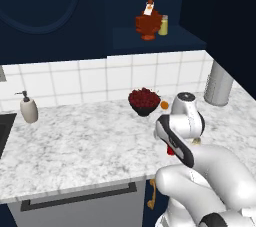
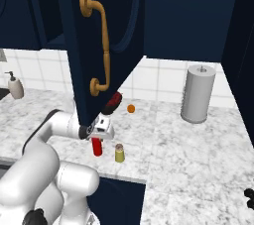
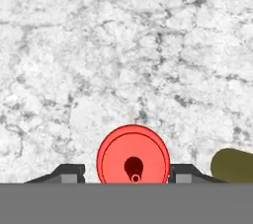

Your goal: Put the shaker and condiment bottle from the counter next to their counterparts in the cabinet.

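Red round-topped condiment bottle on veined marble counter

The bottle stands on the counter near its front edge, with the shaker just beside it to the right. The gripper sits directly above the bottle, a finger on each side of it. Behind them, toward the backsplash, a bowl sits with a small fruit to its right. A paper towel roll stands far right by the wall, a soap dispenser far left. In the cabinet above, a squat bottle stands on the shelf with a second shaker touching its right side.
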